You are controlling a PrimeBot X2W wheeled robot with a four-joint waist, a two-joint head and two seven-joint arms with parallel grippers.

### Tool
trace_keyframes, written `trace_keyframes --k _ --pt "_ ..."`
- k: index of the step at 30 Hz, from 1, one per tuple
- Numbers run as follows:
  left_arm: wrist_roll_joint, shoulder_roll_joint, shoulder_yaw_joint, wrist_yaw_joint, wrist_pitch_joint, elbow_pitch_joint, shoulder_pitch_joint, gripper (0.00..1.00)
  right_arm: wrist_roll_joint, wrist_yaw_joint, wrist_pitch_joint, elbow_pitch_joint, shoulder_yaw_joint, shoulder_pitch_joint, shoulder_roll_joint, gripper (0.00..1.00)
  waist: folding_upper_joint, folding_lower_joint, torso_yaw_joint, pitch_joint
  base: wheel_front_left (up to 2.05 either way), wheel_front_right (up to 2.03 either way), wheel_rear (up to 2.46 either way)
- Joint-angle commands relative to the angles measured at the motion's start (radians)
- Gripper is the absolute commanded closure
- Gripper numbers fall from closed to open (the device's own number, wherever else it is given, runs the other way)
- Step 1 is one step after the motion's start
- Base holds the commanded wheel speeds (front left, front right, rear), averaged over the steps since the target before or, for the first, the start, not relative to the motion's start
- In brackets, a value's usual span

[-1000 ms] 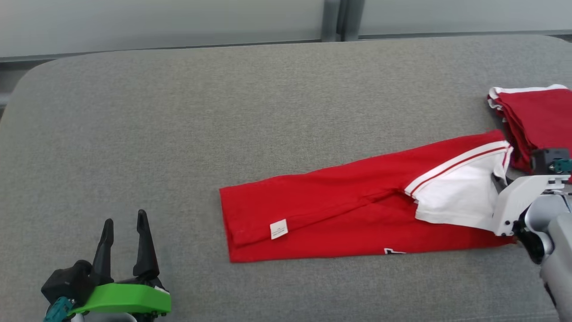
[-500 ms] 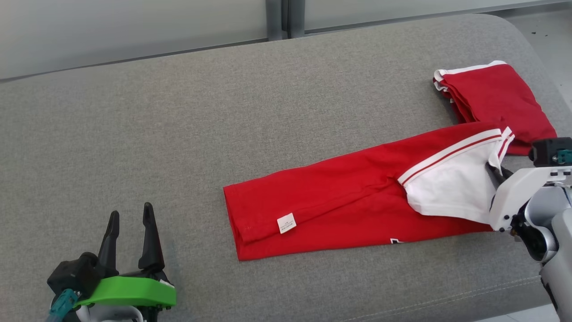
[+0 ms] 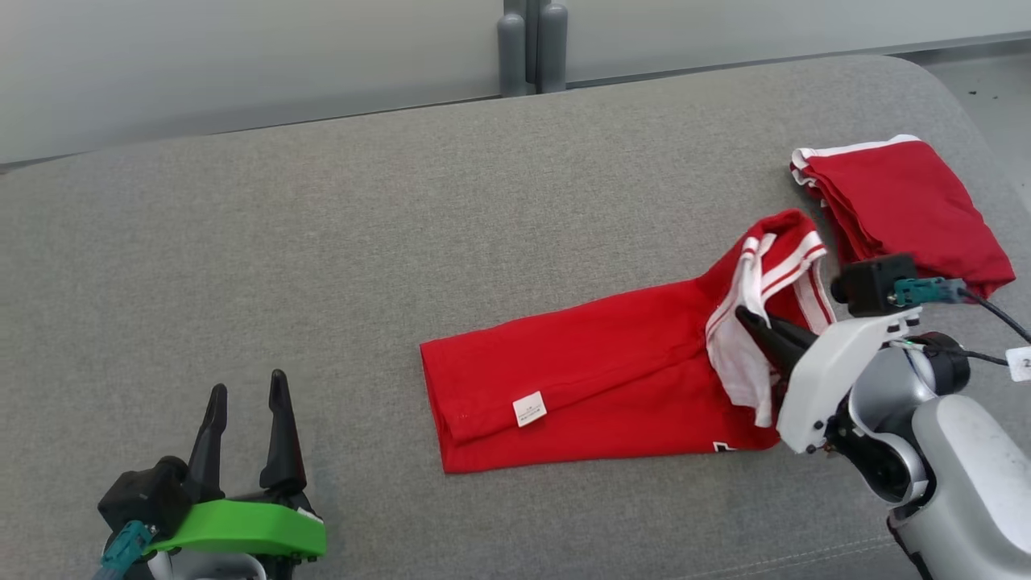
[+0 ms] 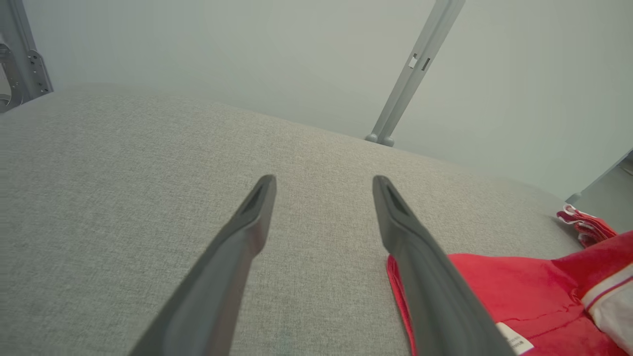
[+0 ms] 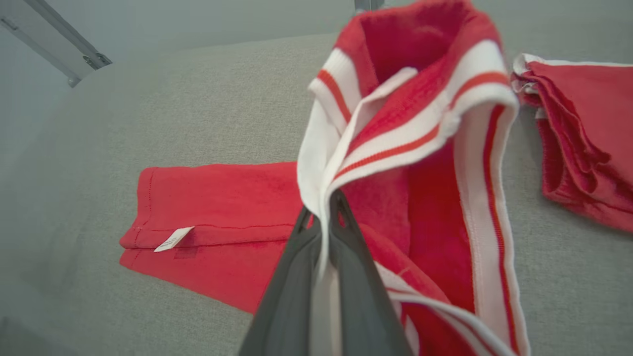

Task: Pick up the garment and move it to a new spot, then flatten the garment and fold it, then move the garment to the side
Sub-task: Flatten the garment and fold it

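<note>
A red garment (image 3: pixel 596 387) with white and red striped trim lies folded lengthwise on the grey cushion (image 3: pixel 322 242). Its right end (image 5: pixel 410 123) is lifted off the surface and bunched up. My right gripper (image 3: pixel 753 322) is shut on the white fabric of that raised end, pinched between its fingers (image 5: pixel 296 267). A white label (image 3: pixel 529 409) shows near the garment's left end (image 5: pixel 173 240). My left gripper (image 3: pixel 246 403) rests open at the lower left, nothing between its fingers (image 4: pixel 237 247), well left of the garment's left edge (image 4: pixel 494 291).
A second red garment (image 3: pixel 902 209), folded, lies at the cushion's far right, close to the lifted end. A grey post (image 3: pixel 532 48) stands behind the cushion against a pale wall. The cushion's right edge curves away near the folded piece (image 5: pixel 583 128).
My right gripper has raised the garment's right end and carried it leftward, bunching it over the rest. The camera has shifted. The left gripper has moved slightly.
</note>
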Motion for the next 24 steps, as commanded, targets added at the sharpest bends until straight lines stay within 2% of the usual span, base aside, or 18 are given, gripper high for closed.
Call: trace_keyframes --k 1,6,12,16,24 --pt "-0.006 0.001 -0.002 -0.003 -0.005 0.003 0.008 0.0 0.003 0.0 0.021 -0.037 0.018 0.021 0.018 1.0 0.0 0.0 0.023 -0.014 0.0 0.0 0.0" --pt "-0.007 -0.004 -0.013 -0.008 -0.005 0.013 0.011 0.0 -0.008 0.0 0.064 -0.078 0.074 0.027 0.074 1.0 0.0 0.0 0.059 -0.028 0.0 0.0 0.0" --pt "-0.007 -0.01 -0.03 -0.013 -0.005 0.02 0.002 0.0 -0.027 0.0 0.08 -0.045 0.132 0.015 0.136 1.0 0.0 0.0 0.097 -0.035 0.0 0.0 0.0" --pt "-0.008 -0.014 -0.04 -0.018 -0.004 0.023 -0.011 0.0 -0.05 0.0 0.069 0.024 0.16 -0.011 0.184 1.0 0.0 0.0 0.128 -0.035 0.0 0.0 0.0" --pt "-0.006 -0.024 -0.065 -0.028 -0.005 0.039 -0.031 0.0 -0.088 0.0 0.012 0.238 0.189 -0.092 0.273 1.0 0.0 0.0 0.181 -0.026 0.0 0.0 0.0"
